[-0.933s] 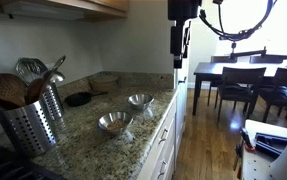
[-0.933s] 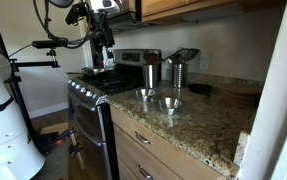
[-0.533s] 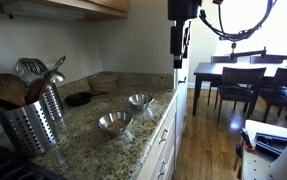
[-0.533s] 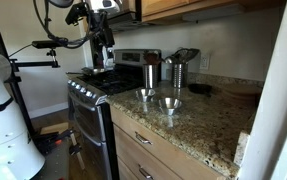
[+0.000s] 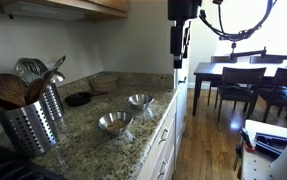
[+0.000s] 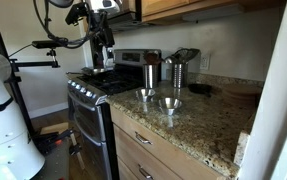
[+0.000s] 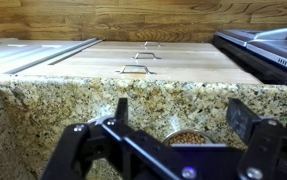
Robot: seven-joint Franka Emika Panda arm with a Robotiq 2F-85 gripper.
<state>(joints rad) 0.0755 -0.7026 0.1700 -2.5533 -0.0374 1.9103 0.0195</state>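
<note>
**Q:** What do your jaws hold?

**A:** Nothing. They stand wide apart and empty. In the wrist view my two dark fingers [image 7: 120, 112] frame a speckled granite table [image 7: 73, 100] seen from above. Pale cabinet fronts [image 7: 153, 60] show beyond its edge.

**Q:** Where are you in the room?

**A:** My arm [image 5: 182, 12] comes down from the top of an exterior view, jaws pointing downward. They hang high over the table's front edge, well apart from everything on it.

**Q:** What lies nearest to them?

**A:** Two small metal bowls stand on the table near its front edge, near each other but not touching. The stove-side bowl [image 5: 114, 122] is closer to a perforated metal utensil holder [image 5: 33, 120] filled with wooden spoons. The outer bowl [image 5: 139, 100] sits further along the table. A bowl rim [image 7: 186, 137] shows at the bottom of the wrist view, between my fingers. It belongs to the stove-side bowl.

**Q:** Anything else about?

**A:** A dark pan [image 5: 78, 98] rests near the wall, behind the bowls, and a stove [image 6: 93, 85] adjoins the table
</note>
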